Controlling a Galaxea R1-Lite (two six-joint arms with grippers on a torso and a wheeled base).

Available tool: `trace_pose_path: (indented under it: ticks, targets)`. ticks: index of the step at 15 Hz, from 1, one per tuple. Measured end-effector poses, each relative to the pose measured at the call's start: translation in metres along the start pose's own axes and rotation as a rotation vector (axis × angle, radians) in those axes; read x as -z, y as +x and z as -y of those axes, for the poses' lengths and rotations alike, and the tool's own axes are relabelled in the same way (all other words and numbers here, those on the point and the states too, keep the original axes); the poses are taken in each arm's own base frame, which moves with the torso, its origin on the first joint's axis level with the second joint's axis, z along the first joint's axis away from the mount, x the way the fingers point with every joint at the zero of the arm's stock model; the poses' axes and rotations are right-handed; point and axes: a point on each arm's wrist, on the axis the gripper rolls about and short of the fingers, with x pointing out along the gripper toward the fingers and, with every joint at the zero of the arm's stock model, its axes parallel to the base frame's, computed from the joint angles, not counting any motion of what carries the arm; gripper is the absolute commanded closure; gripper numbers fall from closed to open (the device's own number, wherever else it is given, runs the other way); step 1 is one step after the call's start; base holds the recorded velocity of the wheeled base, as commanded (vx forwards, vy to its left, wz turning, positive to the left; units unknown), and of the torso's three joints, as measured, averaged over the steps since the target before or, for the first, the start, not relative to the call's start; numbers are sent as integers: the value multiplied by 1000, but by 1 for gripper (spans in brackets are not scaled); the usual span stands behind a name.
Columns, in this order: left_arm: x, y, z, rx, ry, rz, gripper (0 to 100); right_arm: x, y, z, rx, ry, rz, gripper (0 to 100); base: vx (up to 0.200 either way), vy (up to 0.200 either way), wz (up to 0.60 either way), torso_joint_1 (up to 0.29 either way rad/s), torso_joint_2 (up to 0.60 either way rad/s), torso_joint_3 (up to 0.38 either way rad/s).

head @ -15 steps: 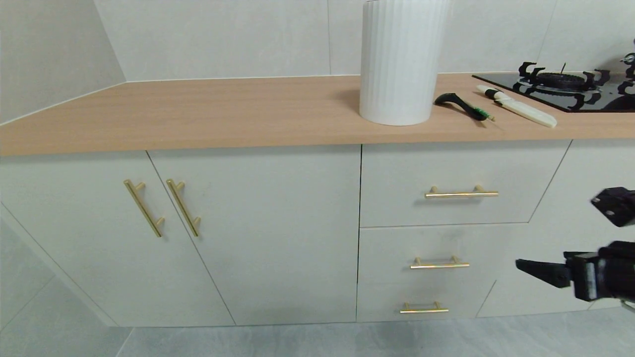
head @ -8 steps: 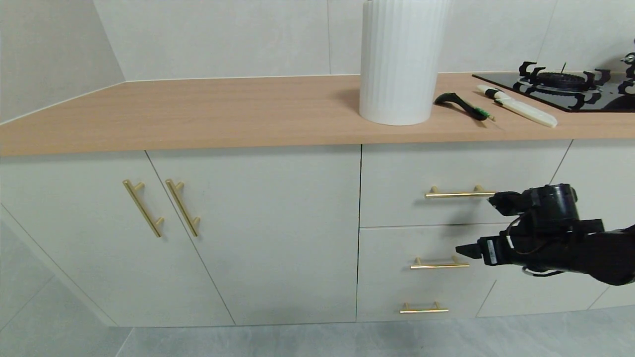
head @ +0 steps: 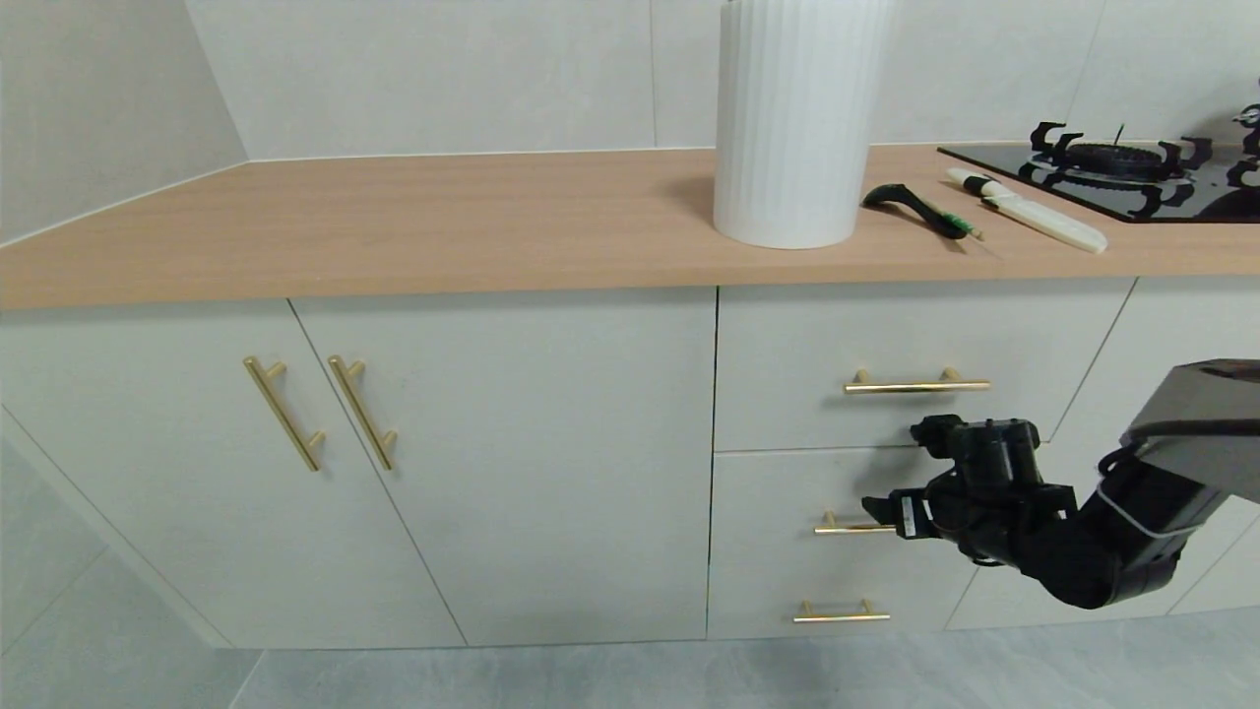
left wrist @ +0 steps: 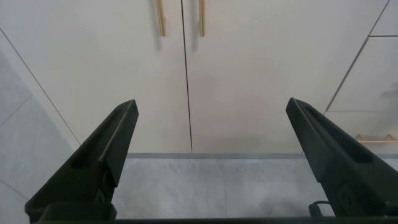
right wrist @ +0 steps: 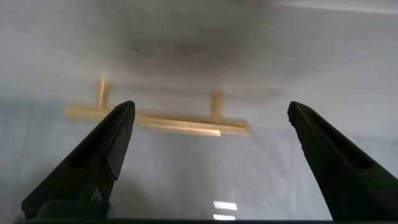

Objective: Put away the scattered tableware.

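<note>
A black-and-green peeler (head: 920,209) and a white knife (head: 1029,212) lie on the wooden counter (head: 443,222), to the right of a tall white ribbed container (head: 792,118). Below them is a stack of three drawers with gold handles. My right gripper (head: 901,468) is open in front of the middle drawer, just to the right of its handle (head: 851,528). The right wrist view has that handle (right wrist: 158,121) close ahead, between the spread fingers of the right gripper (right wrist: 210,109), apart from them. My left gripper (left wrist: 211,102) is open and holds nothing, low in front of the double cabinet doors (left wrist: 186,74).
A black gas hob (head: 1122,167) sits at the counter's far right. The top drawer handle (head: 915,386) and bottom drawer handle (head: 842,616) lie above and below my right gripper. Two cabinet door handles (head: 325,412) are on the left. Grey tiled floor (head: 591,679) lies below.
My right arm has swung in from the right edge, leftward and toward the cabinet front, ending at the middle drawer's handle. Its gripper has stayed open. The counter items have not moved.
</note>
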Motion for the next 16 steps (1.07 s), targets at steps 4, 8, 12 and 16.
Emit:
trace_pose_path:
  ticks: [4, 8, 12, 16]
  targets:
    - [0, 0, 0, 0, 0, 0, 0, 14, 15, -4, 22, 2, 19, 0, 0, 0, 0, 0, 0, 0]
    - [0, 0, 0, 0, 0, 0, 0, 20, 20, -5, 24, 0, 11, 0, 0, 0, 0, 0, 0, 0]
    - [0, 0, 0, 0, 0, 0, 0, 25, 25, -4, 59, -2, 17, 0, 0, 0, 0, 0, 0, 0]
    - [0, 0, 0, 0, 0, 0, 0, 29, 25, -4, 60, -9, -1, 0, 0, 0, 0, 0, 0, 0]
